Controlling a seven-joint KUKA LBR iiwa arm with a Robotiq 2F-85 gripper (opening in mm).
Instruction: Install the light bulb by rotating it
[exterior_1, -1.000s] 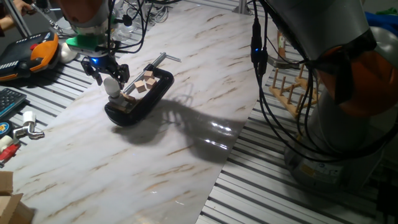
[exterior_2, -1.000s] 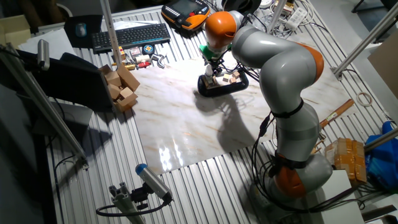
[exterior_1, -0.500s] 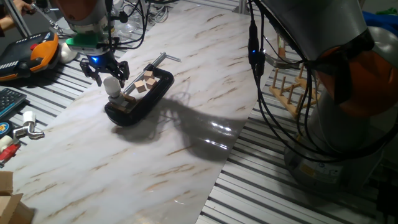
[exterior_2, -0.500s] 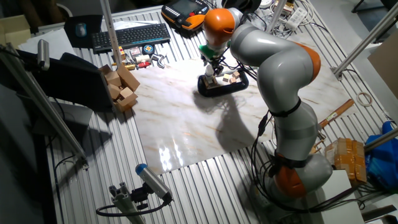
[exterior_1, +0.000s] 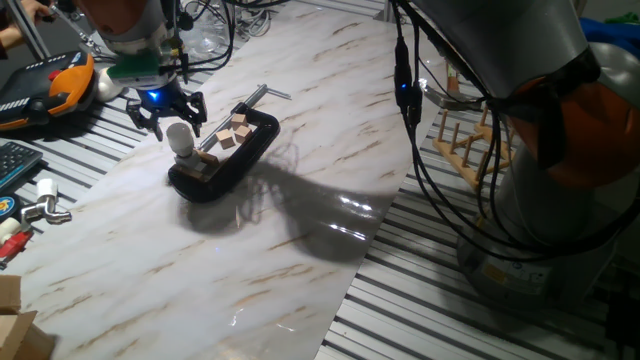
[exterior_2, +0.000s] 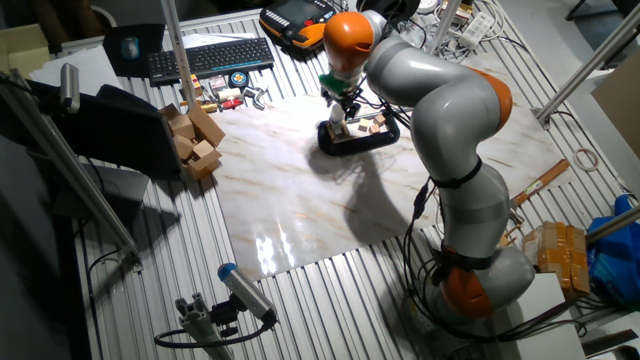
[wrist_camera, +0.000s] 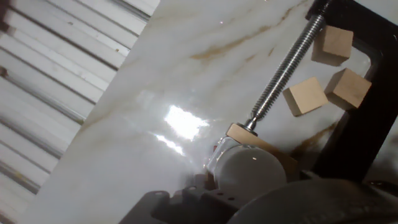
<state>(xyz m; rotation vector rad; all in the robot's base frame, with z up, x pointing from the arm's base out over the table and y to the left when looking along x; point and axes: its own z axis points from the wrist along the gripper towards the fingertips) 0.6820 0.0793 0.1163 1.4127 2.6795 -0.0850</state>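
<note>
- Evidently the end effector (exterior_1: 165, 108) had stayed above the light bulb (exterior_1: 180, 138) over the last second — its fingers hung spread just above it, gripping nothing.
- Light bulb stood upright at the near end of the black clamp (exterior_1: 222, 155), white globe up, grey base down in a wooden piece on the clamp; it had not shifted between pictures.
- Judgement: the open gripper with the bulb standing unaided suggests either one turn finished and a regrasp pending, or the screwing-in largely complete. Thread engagement not visible, so seating cannot be confirmed.
- Hand view: bulb globe (wrist_camera: 249, 171) low in frame, directly below the camera, next to the clamp's threaded rod (wrist_camera: 285, 68); the fingers themselves showed at the bottom edge of this view.
- Contents of the clamp frame: three small wooden blocks (wrist_camera: 305, 96) lay loose on the marble surface (exterior_1: 330, 100) inside the black frame — apart from the bulb, beside the rod.
- Other fixed view: arm bent over the clamp (exterior_2: 357, 135); bulb too small there to judge.
</note>
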